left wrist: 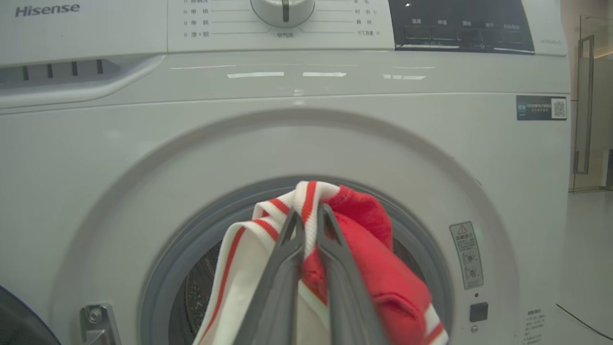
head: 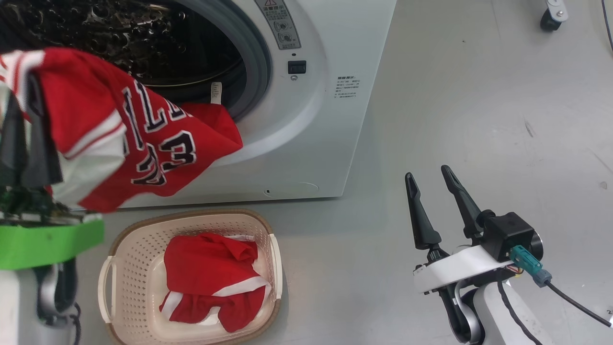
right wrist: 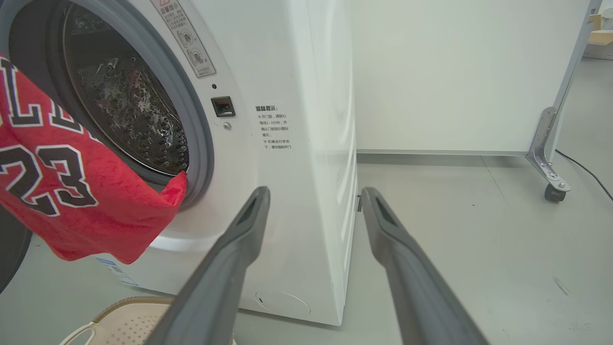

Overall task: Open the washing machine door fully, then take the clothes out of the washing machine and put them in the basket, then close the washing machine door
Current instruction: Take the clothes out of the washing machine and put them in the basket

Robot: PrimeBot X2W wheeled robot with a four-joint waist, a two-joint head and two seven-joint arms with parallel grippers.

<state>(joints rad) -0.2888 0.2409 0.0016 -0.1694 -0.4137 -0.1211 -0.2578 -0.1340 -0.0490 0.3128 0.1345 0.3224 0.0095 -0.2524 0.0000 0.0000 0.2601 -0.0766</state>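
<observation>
The white washing machine stands with its steel drum exposed. In the left wrist view a dark curve at the bottom left corner looks like the door rim. My left gripper is shut on the white and red trim of a red jersey with the number 23. The jersey hangs in front of the opening, its tail still over the grey gasket. Below it the cream basket holds another red garment. My right gripper is open and empty, off to the machine's right.
A white panel on a metal foot with a caster stands behind and right of the machine. A black cable runs over the grey floor near it. The basket rim lies close to the machine's front.
</observation>
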